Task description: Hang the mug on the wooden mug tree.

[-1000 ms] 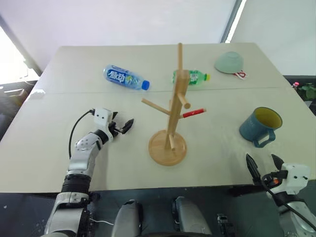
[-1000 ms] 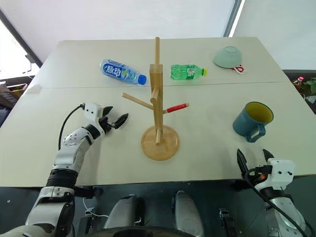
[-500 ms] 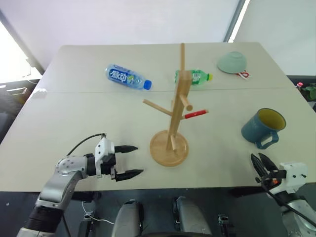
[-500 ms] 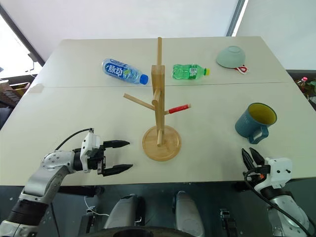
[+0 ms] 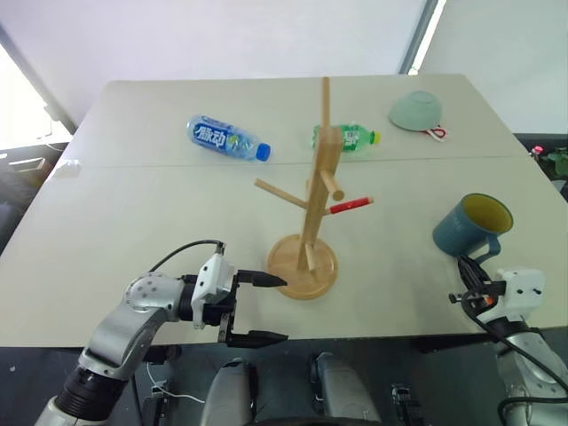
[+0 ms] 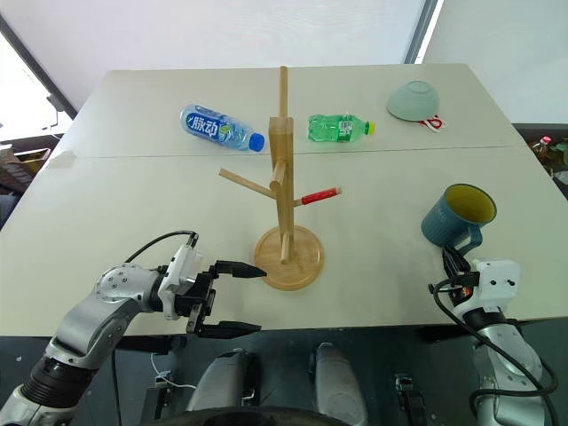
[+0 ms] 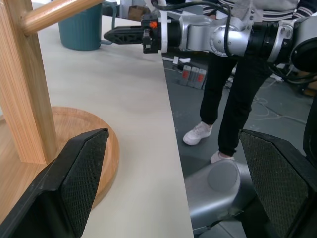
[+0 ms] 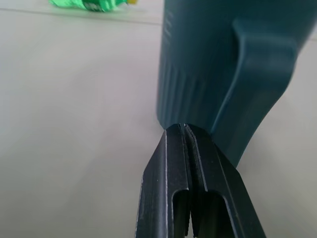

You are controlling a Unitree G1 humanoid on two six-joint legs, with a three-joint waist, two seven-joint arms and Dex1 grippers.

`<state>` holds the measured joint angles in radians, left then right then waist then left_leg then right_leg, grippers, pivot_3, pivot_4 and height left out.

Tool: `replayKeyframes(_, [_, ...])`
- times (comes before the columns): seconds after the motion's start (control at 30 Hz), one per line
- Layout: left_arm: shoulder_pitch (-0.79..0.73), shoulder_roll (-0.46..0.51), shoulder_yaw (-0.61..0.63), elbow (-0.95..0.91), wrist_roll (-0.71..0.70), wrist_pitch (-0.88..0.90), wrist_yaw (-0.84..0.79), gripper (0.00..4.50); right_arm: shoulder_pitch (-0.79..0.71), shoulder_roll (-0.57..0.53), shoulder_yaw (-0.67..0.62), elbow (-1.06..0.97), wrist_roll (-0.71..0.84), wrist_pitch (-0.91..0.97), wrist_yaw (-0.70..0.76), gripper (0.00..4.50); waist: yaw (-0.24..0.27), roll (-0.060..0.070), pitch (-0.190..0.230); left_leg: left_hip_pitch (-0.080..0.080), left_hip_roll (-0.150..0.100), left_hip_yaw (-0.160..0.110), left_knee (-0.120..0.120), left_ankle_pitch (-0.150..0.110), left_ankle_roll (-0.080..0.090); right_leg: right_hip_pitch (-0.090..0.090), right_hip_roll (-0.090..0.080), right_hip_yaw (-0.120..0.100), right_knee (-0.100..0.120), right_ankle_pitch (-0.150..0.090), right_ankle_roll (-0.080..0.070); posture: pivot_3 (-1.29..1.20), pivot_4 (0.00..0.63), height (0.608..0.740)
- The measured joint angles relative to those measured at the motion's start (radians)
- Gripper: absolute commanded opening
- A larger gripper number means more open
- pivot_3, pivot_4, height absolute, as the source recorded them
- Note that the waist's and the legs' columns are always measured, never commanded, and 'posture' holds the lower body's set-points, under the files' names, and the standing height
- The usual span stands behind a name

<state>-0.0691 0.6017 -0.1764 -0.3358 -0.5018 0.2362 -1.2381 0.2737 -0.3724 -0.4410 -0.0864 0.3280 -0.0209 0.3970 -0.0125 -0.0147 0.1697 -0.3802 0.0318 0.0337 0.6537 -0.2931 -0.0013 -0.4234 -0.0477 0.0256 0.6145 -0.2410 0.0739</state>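
Step in hand, as I judge it: approach to the mug (image 5: 470, 227), before any grasp. The mug stands upright on the table (image 5: 133, 213) near its right edge, well apart from the mug tree (image 5: 312, 213) at the centre, handle turned toward the robot.

Right gripper (image 8: 185, 130): fingers pressed together with nothing between them, tips just at the foot of the mug beside the handle; whether they touch the wall cannot be told. Not a hold.

Left gripper (image 5: 266, 309): fingers spread wide, empty, pointing sideways at the near table edge just beside the tree's round base.

Next move, my reading: the right fingers must part, take the handle or rim, then lift and carry the mug across to a free peg so the handle loop slips over it. The pegs slant upward, so the loop needs to come down over the tip.

Blue-label bottle (image 5: 226, 139), green bottle (image 5: 348, 137) and pale bowl (image 5: 413, 111) lie at the far side, clear of the route.
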Motion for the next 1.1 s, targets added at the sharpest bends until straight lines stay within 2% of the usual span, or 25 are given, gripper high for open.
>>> replayKeyframes(0.3, [0.004,-0.026,0.001,0.005,0.004,-0.048,0.024,4.5,-0.026,-0.006,-0.058,0.052,-0.011,-0.016,-0.064,0.09,0.0,0.0,0.0,0.003,0.0,0.0,0.0,0.0,0.0,0.003,0.001,0.001,0.001,0.0,0.0,0.0,0.15,0.74])
replayKeyframes(0.53, [-0.001,-0.087,0.004,0.031,0.018,-0.08,0.089,4.5,-0.032,-0.01,-0.079,0.05,-0.012,-0.017,-0.091,0.09,0.0,0.0,0.0,0.006,0.0,0.0,0.001,0.0,0.0,0.005,0.002,0.001,0.002,0.0,0.0,0.0,0.15,0.74])
replayKeyframes(0.63, [0.003,-0.093,0.004,0.046,0.023,-0.092,0.103,4.5,0.007,-0.006,-0.079,0.022,0.001,-0.013,-0.08,0.91,0.0,0.0,0.0,0.006,0.0,0.0,0.0,0.0,0.0,0.005,0.002,0.001,0.002,0.0,0.0,0.0,0.15,0.74])
replayKeyframes(0.8, [0.017,-0.095,0.004,0.047,0.023,-0.094,0.113,4.5,0.069,0.027,-0.083,-0.06,0.026,-0.007,-0.093,3.38,-0.001,0.0,0.0,0.006,0.001,0.0,0.001,0.0,0.0,0.005,0.002,0.001,0.003,0.0,0.0,0.0,0.15,0.74])
replayKeyframes(0.97, [0.017,-0.101,0.003,0.047,0.02,-0.091,0.119,4.5,0.054,0.037,-0.097,-0.071,0.025,-0.005,-0.144,3.38,-0.002,0.001,0.0,0.006,0.001,0.0,0.003,0.0,0.0,0.006,0.002,0.001,0.003,0.0,0.0,0.0,0.15,0.74])
replayKeyframes(1.1, [0.015,-0.103,0.002,0.046,0.018,-0.088,0.12,4.5,-0.017,0.036,-0.096,-0.048,0.0,0.007,-0.188,3.38,-0.003,0.001,0.0,0.006,0.0,0.0,0.004,0.0,0.0,0.006,0.002,0.001,0.004,0.0,0.0,0.0,0.15,0.74])
